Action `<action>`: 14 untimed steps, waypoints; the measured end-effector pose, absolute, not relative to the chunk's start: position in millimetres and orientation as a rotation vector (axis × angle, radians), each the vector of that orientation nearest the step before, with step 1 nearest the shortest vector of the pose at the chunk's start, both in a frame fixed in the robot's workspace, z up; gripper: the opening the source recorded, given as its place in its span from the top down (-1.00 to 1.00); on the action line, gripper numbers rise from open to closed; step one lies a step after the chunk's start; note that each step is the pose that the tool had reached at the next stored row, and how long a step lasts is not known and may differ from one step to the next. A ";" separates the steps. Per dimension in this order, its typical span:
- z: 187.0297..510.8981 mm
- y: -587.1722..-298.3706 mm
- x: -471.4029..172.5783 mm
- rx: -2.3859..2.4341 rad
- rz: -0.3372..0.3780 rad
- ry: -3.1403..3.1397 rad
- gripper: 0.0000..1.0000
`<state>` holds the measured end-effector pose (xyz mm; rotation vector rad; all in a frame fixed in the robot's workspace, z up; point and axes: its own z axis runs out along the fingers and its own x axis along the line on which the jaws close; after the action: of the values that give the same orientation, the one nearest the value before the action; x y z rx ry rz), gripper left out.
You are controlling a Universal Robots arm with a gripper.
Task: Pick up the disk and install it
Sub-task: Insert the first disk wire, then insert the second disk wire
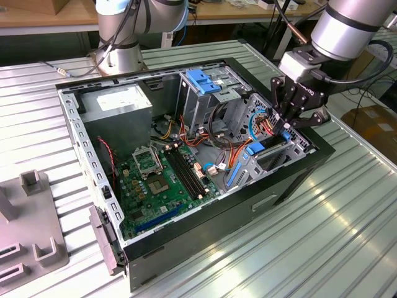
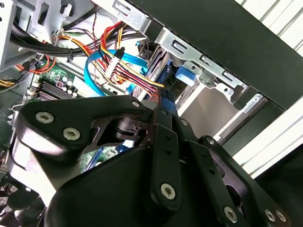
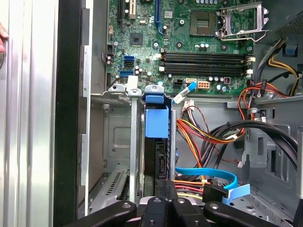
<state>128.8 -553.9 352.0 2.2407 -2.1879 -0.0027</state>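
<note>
My black linkage gripper (image 1: 290, 118) hangs over the open black computer case (image 1: 291, 180) at its corner nearest the exterior view's right, down among the drive slots. The disk (image 3: 156, 142), a grey metal hard drive framed by a bright blue plastic caddy rail, stands on edge in a grey metal slot just below me; its blue tab (image 3: 156, 118) faces the green motherboard (image 3: 189, 42). In the first wrist view my fingers (image 3: 161, 189) sit close together at the disk's near edge, and I cannot tell whether they actually pinch it or only rest against it. Crowding me on one side is a bundle of red, yellow and orange wires (image 2: 132, 71) and a looping light blue flat data cable (image 3: 222, 182), which lie just beside the disk's slot. The second wrist view shows the white connector (image 2: 111, 66) on that bundle and the silver bracket (image 2: 203, 64) along the case's rim. The exterior view shows the blue plastic bracket (image 1: 205, 81) topping the grey drive cage, the grey power supply box (image 1: 115, 105) at the far corner, and the ribbed metal table (image 1: 322, 242) carrying the case.
</note>
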 end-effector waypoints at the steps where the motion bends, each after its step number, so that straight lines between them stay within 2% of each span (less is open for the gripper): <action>1: 352.3 -553.9 128.8 2.241 -0.003 -2.188 0.80; 14: 352.7 -553.9 128.6 2.241 -0.003 -2.188 0.80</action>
<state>128.6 -553.9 352.7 2.2409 -2.1877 -0.0027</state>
